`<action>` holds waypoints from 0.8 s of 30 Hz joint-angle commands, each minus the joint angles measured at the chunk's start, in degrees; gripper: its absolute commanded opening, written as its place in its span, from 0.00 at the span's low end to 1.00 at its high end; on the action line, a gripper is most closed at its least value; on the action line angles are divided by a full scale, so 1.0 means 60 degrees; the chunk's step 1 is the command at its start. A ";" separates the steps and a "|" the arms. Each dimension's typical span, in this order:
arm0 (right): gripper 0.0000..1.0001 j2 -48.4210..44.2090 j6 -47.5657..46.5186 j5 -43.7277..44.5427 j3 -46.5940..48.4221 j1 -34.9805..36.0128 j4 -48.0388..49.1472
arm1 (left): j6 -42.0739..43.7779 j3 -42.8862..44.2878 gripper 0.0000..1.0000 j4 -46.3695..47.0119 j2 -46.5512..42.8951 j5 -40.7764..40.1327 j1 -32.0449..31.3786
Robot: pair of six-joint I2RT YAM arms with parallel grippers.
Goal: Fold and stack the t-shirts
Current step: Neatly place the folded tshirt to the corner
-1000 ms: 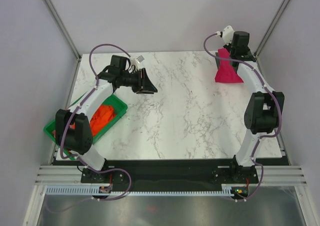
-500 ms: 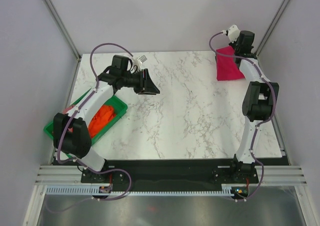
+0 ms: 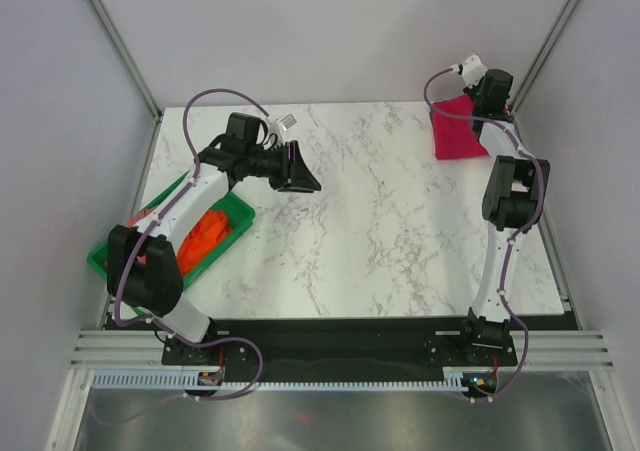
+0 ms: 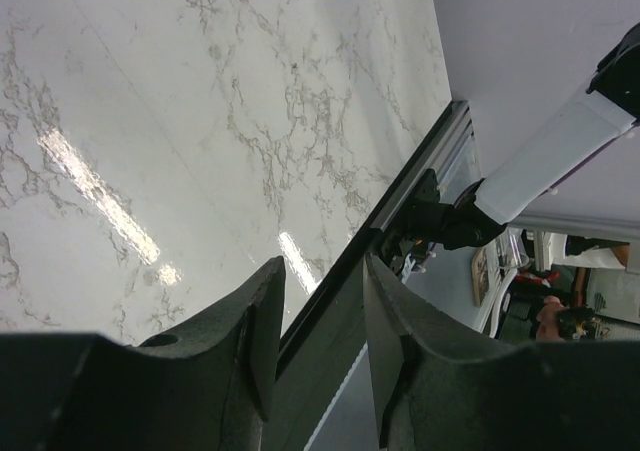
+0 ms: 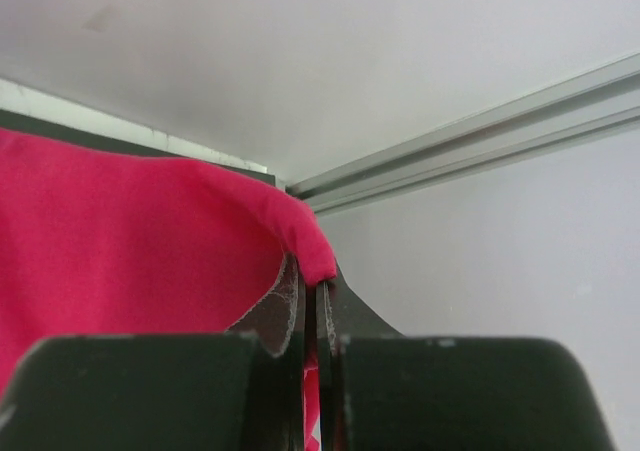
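My right gripper (image 5: 318,293) is clamped on the crimson-red t-shirt (image 3: 457,136) at the far right corner of the marble table (image 3: 380,221). My left gripper (image 4: 318,311) hangs slightly parted and empty. An orange t-shirt (image 3: 205,233) lies crumpled in the green tray (image 3: 100,259). I judge most folding remains.

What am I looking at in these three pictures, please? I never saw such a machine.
These are two robot arms, bolted at the near edge of a marble table. The wide picture comes from a fixed camera above. The other two come from a small camera on each wrist, looking along that arm's own claw. The left claw is open and empty above the table. The right claw is shut on a crimson t-shirt at the far right corner. A green tray at the left edge holds crumpled orange cloth.
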 commanded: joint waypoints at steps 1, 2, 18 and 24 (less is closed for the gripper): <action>0.01 0.0301 -0.0210 -0.0465 0.0546 0.0021 0.1303 | 0.0401 0.0021 0.45 0.0091 -0.0364 -0.0081 -0.0041; 0.05 0.0432 -0.0240 -0.0015 0.0516 0.0035 0.1726 | 0.0401 0.0006 0.45 0.0090 -0.0350 -0.0111 -0.0041; 0.98 -0.2376 0.4048 0.2888 -0.0640 0.0854 -0.0647 | 0.0416 0.0313 0.53 0.0120 -0.0364 -0.0505 -0.0143; 0.98 -0.4968 0.7514 0.2715 -0.1107 0.2421 -0.5394 | 0.0416 0.0928 0.53 0.0120 -0.1081 -0.0507 -0.0114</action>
